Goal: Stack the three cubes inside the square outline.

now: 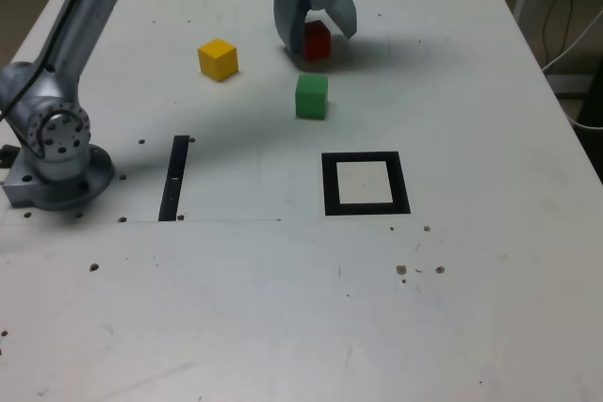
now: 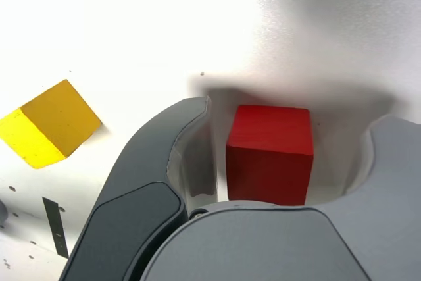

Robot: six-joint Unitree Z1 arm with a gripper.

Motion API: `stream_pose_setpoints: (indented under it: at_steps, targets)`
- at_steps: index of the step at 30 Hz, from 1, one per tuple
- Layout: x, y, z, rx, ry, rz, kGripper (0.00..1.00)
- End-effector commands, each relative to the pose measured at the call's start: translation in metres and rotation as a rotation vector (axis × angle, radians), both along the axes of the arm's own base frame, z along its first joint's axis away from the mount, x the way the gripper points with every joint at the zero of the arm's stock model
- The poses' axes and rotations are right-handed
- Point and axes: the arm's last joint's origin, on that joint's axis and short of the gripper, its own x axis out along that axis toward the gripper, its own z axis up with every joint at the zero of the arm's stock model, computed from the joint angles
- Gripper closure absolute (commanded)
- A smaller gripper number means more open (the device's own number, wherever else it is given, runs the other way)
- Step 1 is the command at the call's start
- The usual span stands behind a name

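On the white tabletop (image 1: 217, 298), the gripper (image 2: 289, 139) stands open around the red cube (image 2: 270, 156), not gripping it.

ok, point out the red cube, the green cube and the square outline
Red cube (image 2: 271, 156): wrist view, front edge between its top and side.
Green cube (image 1: 312, 97): exterior view, front side.
Square outline (image 1: 366, 208): exterior view, near border.
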Motion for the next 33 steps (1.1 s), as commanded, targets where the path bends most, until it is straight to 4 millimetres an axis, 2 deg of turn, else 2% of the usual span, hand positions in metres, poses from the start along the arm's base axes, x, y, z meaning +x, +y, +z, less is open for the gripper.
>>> stream_pose_setpoints:
  at_steps: [1, 21, 27, 33]
  targets:
    - [0.0, -0.001, -0.002, -0.007, 0.007, -0.002, 0.67]
    - [-0.002, -0.003, 0.001, -0.013, 0.009, -0.007, 0.67]
    - [-0.002, -0.009, 0.012, -0.004, -0.001, -0.018, 0.67]
    - [-0.001, -0.024, 0.03, 0.006, -0.013, -0.047, 0.67]
